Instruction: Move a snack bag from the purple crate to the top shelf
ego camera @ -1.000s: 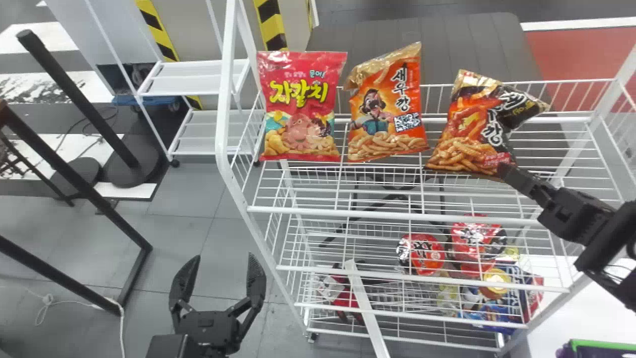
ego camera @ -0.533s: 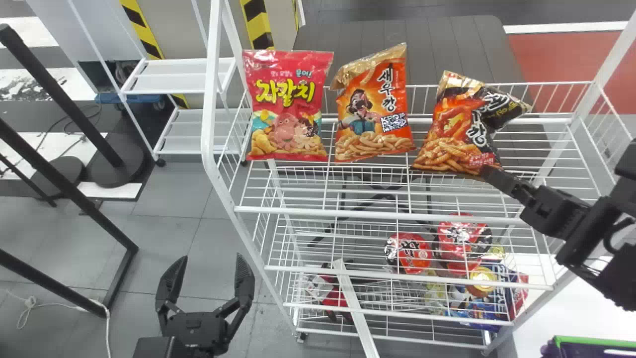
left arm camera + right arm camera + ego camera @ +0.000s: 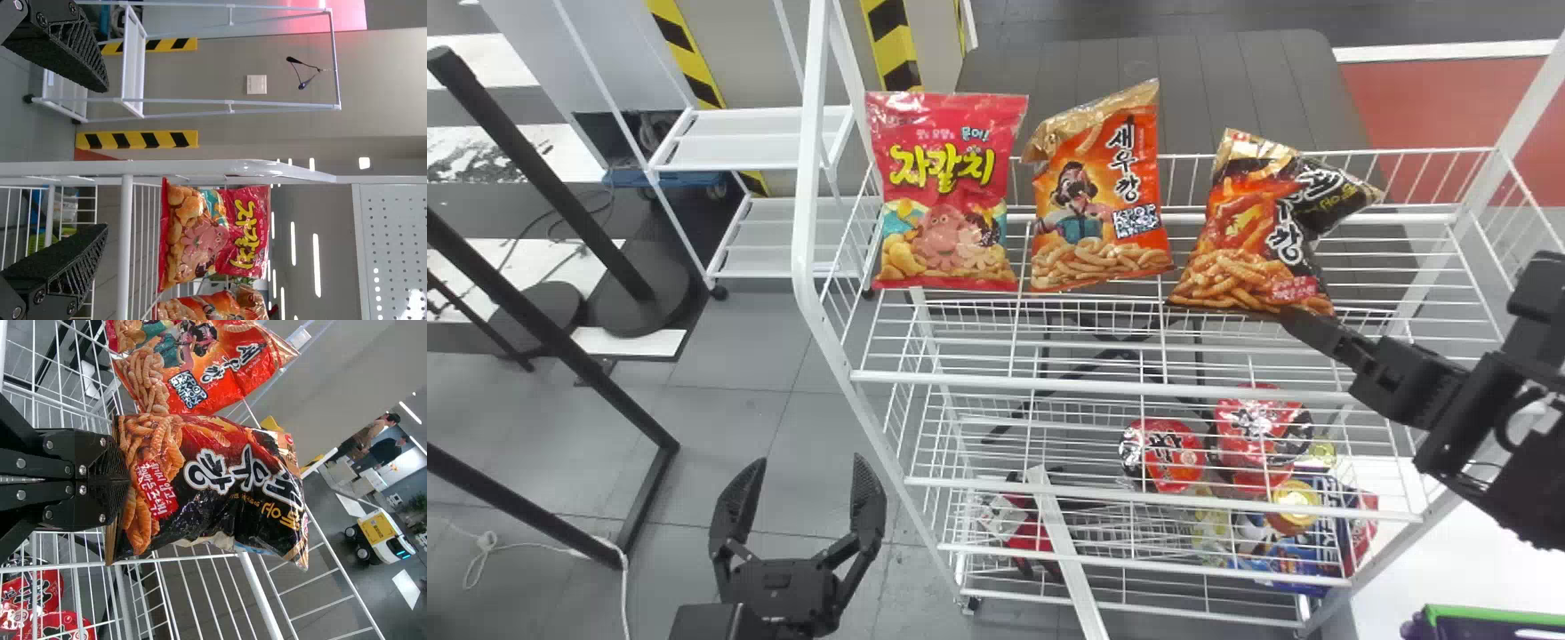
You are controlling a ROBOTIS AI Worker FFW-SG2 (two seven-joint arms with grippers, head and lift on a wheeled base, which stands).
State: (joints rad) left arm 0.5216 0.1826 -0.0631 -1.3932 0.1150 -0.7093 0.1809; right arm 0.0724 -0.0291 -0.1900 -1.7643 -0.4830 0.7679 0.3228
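Observation:
My right gripper [image 3: 1303, 322] reaches in from the right over the top shelf [image 3: 996, 378], at the lower edge of the black-and-orange snack bag [image 3: 1249, 231]. In the right wrist view my right gripper [image 3: 120, 483] is shut on the bottom edge of that snack bag [image 3: 220, 487]. The bag stands on the shelf's wire, leaning a little, beside an orange bag [image 3: 1098, 200] and a pink bag [image 3: 947, 196]. My left gripper [image 3: 799, 498] waits open over the floor left of the rack; in the left wrist view the left gripper [image 3: 100, 157] has nothing between its fingers.
Lower wire shelves hold red cup noodles [image 3: 1163, 453] and other packs. A white bar [image 3: 1067, 551] slants before the rack. The purple and green crate [image 3: 1485, 622] shows at the bottom right corner. Black posts [image 3: 543, 160] stand at the left.
The head view has shifted slightly, moving the rack leftward in it. My right gripper has come slightly lower at the bag's bottom edge; the bag keeps its place on the shelf.

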